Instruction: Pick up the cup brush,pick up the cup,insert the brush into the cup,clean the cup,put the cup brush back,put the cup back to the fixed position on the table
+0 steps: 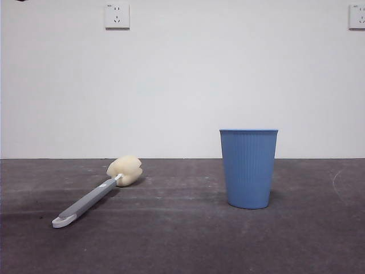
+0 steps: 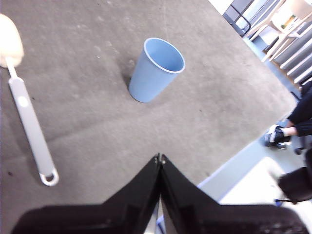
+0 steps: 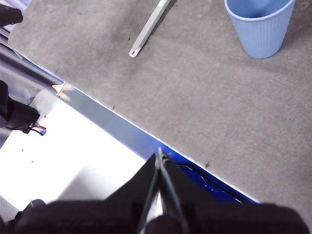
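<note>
Nearest to us, at the worktop's (image 1: 182,240) front edge, we keep both arms back: our left claw (image 2: 160,158) hangs above the near margin with its jaws pressed together on nothing, and our right claw (image 3: 161,155) waits over the edge strip, likewise pressed together and empty. Neither touches anything, so we judge no step of the task is begun. Further in lies the cup brush (image 1: 94,197), flat on the worktop, its white looped tip turned toward us and its cream sponge head (image 1: 125,170) pointing away; that layout offers the slim grey handle to us for a grip, and in our left wrist view it lies closer to that arm. Well apart from it stands the cup (image 1: 248,168), upright with its mouth open upward and nothing inside, closer to our right arm. We reckon this split suits one arm per thing. Beyond both rises a white wall with two sockets.
</note>
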Robot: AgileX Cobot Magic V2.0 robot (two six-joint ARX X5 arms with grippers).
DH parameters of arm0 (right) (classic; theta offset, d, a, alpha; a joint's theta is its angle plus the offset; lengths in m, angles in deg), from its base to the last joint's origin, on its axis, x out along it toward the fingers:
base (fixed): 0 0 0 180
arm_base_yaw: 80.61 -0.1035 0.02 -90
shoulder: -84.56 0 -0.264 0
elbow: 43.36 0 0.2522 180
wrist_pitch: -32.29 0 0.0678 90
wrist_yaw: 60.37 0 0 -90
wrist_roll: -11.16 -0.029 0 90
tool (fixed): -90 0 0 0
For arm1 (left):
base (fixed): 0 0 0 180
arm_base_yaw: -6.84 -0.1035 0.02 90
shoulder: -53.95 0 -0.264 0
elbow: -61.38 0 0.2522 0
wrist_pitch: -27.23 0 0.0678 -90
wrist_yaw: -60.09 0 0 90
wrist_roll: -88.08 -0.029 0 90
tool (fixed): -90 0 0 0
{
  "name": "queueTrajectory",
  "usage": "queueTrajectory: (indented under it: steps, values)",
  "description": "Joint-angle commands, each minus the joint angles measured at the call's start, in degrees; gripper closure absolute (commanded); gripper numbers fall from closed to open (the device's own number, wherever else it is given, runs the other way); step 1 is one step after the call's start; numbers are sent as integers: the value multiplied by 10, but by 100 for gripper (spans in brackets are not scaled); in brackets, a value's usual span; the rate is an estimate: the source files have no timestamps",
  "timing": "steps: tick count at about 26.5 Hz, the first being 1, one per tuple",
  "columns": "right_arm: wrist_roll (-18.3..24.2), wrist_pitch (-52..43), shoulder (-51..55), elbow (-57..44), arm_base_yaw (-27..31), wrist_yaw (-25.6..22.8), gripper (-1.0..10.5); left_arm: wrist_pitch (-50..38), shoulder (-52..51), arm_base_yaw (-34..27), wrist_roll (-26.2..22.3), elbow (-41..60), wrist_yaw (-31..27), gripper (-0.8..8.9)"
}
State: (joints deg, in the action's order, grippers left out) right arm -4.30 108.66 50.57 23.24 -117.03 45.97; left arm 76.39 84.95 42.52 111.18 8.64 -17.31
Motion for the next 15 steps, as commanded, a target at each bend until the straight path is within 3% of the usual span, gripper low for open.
queueTrajectory:
  steps: [1, 4, 6, 9, 15]
  values:
    - [-1, -4, 0, -1, -1, -2, 946, -37, -1, -1, -71, 2, -55, 817]
    - [-1, -4, 0, -1, -1, -2, 946, -113, -1, -1, -162, 3, -130, 817]
    - [-1, -4, 0, -1, -1, -2, 946, -181, -5, -15, -248, 3, -175, 817]
    - [-1, -4, 0, -1, -1, -2, 946, -264, -9, -70, -349, 4, -179, 817]
    - [-1, -4, 0, -1, -1, -2, 946, -305, -34, -214, -390, 15, -125, 817]
